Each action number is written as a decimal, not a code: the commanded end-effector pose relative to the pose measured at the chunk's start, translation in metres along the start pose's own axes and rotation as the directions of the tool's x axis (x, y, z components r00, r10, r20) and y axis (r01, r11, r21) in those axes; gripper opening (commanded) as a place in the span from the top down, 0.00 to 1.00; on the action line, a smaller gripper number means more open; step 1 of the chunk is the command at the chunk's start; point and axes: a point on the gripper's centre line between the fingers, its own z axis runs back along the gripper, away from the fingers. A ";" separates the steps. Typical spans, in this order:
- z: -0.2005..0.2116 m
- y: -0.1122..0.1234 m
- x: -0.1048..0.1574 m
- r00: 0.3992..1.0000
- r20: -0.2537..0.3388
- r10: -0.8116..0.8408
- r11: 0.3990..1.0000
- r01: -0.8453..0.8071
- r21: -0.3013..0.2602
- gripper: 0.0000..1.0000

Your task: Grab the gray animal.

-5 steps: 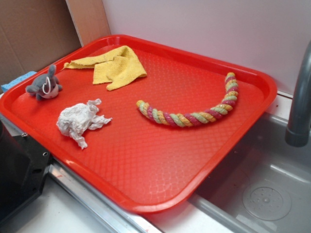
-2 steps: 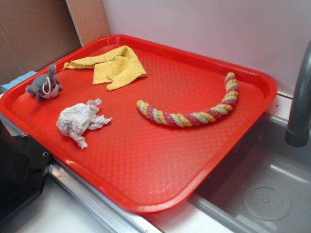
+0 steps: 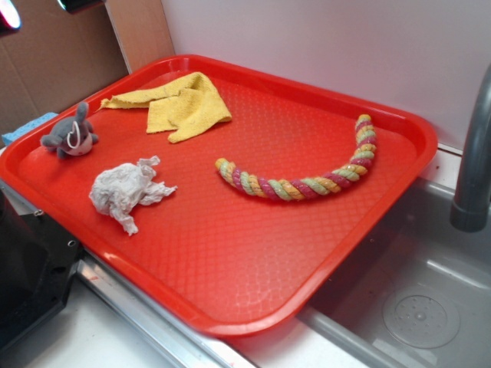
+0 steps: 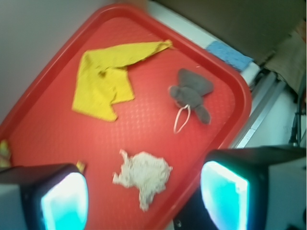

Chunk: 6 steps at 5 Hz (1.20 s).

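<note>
The gray animal (image 3: 70, 134) is a small gray plush with a white loop on its face, lying near the left corner of the red tray (image 3: 253, 253). In the wrist view the gray animal (image 4: 192, 93) lies at upper right, well ahead of my fingers. My gripper (image 4: 144, 199) is open and high above the tray (image 4: 144, 120), with nothing between its fingers (image 4: 64, 201). The crumpled paper wad (image 4: 144, 175) shows far below the gap. In the exterior view only dark bits of the gripper (image 3: 42, 8) show at the top left edge.
On the tray lie a yellow cloth (image 3: 180, 103), the white paper wad (image 3: 123, 190) and a striped rope toy (image 3: 307, 180). A blue sponge (image 3: 27, 126) sits past the left rim. A sink basin (image 3: 414, 307) and a gray faucet pipe (image 3: 472, 169) stand at right.
Dark parts of the gripper have come into the top left corner of the exterior view; they were absent before. The things on the tray have not moved.
</note>
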 end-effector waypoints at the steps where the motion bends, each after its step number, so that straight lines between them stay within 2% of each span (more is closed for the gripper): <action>1: -0.031 0.025 0.037 0.951 0.100 0.292 0.952 -0.300 0.065 0.00; 2: -0.051 0.035 0.046 0.935 0.161 0.315 0.938 -0.332 0.095 0.00; 3: -0.077 0.047 0.048 0.919 0.222 0.325 0.920 -0.362 0.149 0.00; 4: -0.103 0.058 0.046 0.917 0.257 0.306 0.915 -0.358 0.187 0.00; 5: -0.122 0.066 0.049 0.917 0.264 0.300 0.913 -0.356 0.200 0.00; 6: -0.139 0.070 0.051 0.907 0.309 0.287 0.904 -0.363 0.226 0.00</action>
